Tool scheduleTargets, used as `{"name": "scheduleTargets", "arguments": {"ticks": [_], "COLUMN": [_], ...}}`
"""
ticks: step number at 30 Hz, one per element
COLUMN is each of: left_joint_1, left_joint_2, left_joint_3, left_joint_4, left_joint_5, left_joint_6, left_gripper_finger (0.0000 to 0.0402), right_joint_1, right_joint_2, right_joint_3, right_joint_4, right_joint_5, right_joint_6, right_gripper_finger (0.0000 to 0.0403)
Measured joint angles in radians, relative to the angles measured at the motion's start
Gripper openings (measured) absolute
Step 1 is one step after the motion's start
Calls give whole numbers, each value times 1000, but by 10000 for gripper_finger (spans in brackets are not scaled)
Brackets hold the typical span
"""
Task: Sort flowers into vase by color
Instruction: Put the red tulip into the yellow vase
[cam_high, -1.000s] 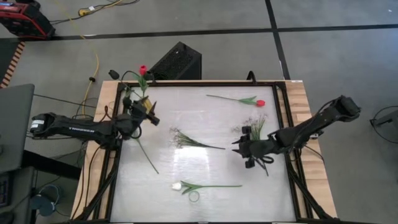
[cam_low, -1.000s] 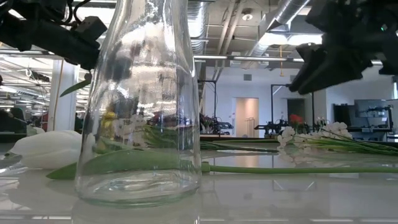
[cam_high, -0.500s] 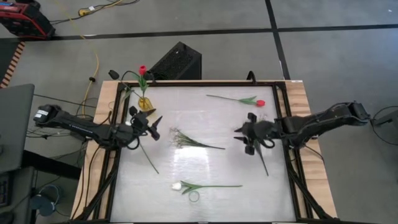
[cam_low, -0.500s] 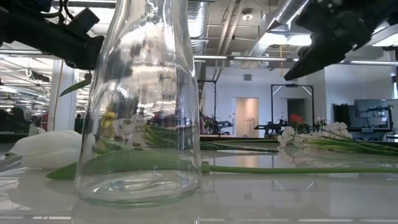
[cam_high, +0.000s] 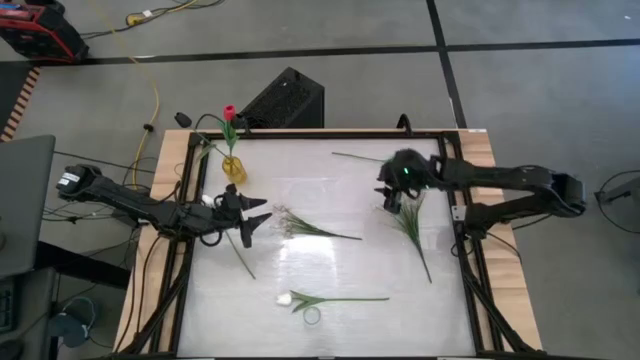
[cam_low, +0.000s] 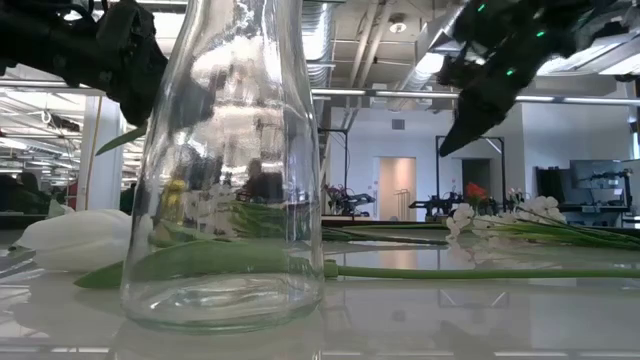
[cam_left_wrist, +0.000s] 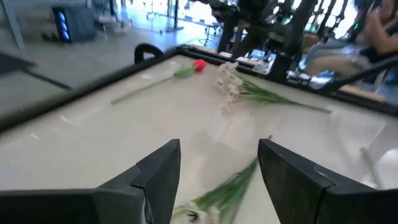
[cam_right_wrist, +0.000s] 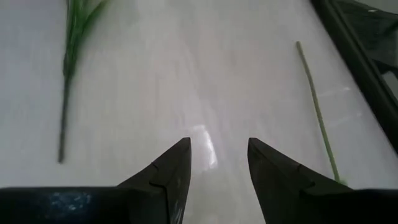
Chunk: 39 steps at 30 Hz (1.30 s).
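My left gripper (cam_high: 260, 217) (cam_left_wrist: 217, 146) hangs open well above the table's left side, pointing right at a sprig of white blossoms (cam_high: 305, 227) in the middle. My right gripper (cam_high: 388, 195) (cam_right_wrist: 219, 143) is open over the far right part, above a red tulip (cam_left_wrist: 198, 65) whose stem (cam_high: 352, 157) lies flat on the table. A second sprig (cam_high: 413, 225) lies just near of it. A white tulip (cam_high: 300, 298) lies at the near edge beside a clear glass vase (cam_low: 228, 170). Another red tulip (cam_high: 228, 112) stands in a small yellow vase (cam_high: 233, 169).
A white flower on a green stem (cam_high: 240, 252) lies on the table under my left gripper. A black frame (cam_high: 458, 215) borders the white tabletop. A black box (cam_high: 283, 100) sits on the floor beyond the far edge. The middle of the table between the sprigs is bare.
My right gripper has swung from the middle of the table's right side toward the far edge and turned to point left, ending over the red tulip. My left gripper has moved toward the near edge and a little right, toward the middle sprig. No flower has moved.
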Motion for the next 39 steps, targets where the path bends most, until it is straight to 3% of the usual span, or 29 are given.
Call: {"name": "scheduleTargets", "arguments": {"ticks": [4,11,20,24,28,32,39], "left_joint_1": [0,0,0,1,1,1,1], "left_joint_2": [41,202,373,408,418,418,418], "left_joint_3": [1,1,1,1,1,1,1], "left_joint_4": [4,85,240,252,253,253,271], "left_joint_5": [28,34,65,64,64,64,63], "left_joint_6": [-99,-121,-82,-81,-81,-81,-87], "left_gripper_finger": [204,204,204,204,204,204,204], "right_joint_1": [-145,-301,-343,-342,-341,-329,-299], "right_joint_2": [118,347,638,712,724,670,472], "right_joint_3": [32,146,286,325,336,337,337], "right_joint_4": [41,60,17,-1,-35,-95,-144], "right_joint_5": [-65,-106,-138,-69,-53,-59,-53], "right_joint_6": [-127,-249,-323,-328,-351,-373,-371], "right_gripper_finger": [184,185,181,165,118,26,34]}}
